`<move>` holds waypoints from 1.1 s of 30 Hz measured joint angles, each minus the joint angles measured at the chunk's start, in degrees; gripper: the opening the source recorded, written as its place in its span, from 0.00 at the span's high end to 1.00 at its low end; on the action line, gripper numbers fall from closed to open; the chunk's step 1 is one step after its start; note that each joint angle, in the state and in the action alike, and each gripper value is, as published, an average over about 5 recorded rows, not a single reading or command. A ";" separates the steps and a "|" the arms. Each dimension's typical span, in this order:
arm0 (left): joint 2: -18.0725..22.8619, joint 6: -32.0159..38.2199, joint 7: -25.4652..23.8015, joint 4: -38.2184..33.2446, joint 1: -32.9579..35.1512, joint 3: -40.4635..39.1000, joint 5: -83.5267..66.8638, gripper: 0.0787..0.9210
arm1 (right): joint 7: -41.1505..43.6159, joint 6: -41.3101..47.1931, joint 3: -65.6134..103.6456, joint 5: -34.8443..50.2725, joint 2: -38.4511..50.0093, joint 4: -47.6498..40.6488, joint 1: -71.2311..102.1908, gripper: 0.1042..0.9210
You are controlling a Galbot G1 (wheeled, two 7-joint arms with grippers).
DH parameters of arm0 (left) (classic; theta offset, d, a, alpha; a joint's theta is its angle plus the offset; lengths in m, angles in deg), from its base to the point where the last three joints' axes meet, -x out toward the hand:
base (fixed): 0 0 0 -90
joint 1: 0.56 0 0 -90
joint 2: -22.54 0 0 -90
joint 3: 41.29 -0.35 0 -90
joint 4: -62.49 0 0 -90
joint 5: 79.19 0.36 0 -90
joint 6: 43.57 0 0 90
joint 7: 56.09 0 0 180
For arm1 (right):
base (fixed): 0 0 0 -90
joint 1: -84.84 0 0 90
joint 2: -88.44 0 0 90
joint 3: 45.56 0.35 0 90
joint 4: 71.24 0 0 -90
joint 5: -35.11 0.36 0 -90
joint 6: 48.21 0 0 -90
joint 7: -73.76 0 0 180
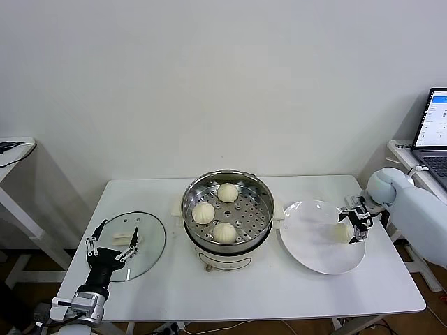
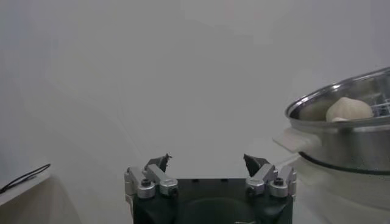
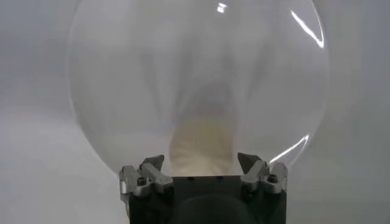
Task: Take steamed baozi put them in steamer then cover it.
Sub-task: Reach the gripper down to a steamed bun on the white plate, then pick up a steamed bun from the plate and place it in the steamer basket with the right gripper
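The steamer (image 1: pixel 191 197) stands at the table's middle with three steamed baozi (image 1: pixel 227 192) (image 1: pixel 203 212) (image 1: pixel 224 232) on its perforated tray. A further baozi (image 1: pixel 341 232) lies on the white plate (image 1: pixel 311 244) to the right. My right gripper (image 1: pixel 350 223) is open at that bun, one finger on each side of it. In the right wrist view the bun (image 3: pixel 201 143) sits just ahead of the right gripper (image 3: pixel 201 159). My left gripper (image 1: pixel 119 230) hangs open over the glass lid (image 1: pixel 150 244), holding nothing. The left wrist view shows the left gripper (image 2: pixel 208 159) and the steamer (image 2: pixel 347 143).
A laptop (image 1: pixel 436 136) sits on a stand beyond the table's right end. A small side table (image 1: pixel 14 150) with a cable stands at the far left. The glass lid lies flat near the table's left front corner.
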 measured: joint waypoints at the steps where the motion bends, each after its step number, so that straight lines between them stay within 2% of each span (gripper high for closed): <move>1: 0.00 0.04 0.00 0.04 0.02 -0.02 0.01 0.12 | -0.02 -0.02 0.13 -0.18 -0.10 -0.08 0.13 0.12; 8: 0.03 0.13 -0.04 0.04 0.15 0.01 0.04 0.12 | 0.08 -0.08 0.98 -1.23 -0.51 -0.36 0.74 0.14; 15: 0.06 0.15 -0.06 -0.09 0.27 0.01 0.05 0.12 | 0.18 -0.34 1.44 -2.04 -0.76 -0.87 0.89 0.30; 26: -0.01 0.15 -0.13 -0.41 0.30 0.25 0.05 0.12 | 1.10 0.00 1.06 -1.17 0.06 -0.06 0.32 0.31; 33: -0.07 0.11 -0.11 -0.65 0.25 -0.07 0.05 0.12 | 2.08 2.59 -4.01 5.44 3.37 3.73 -4.01 0.31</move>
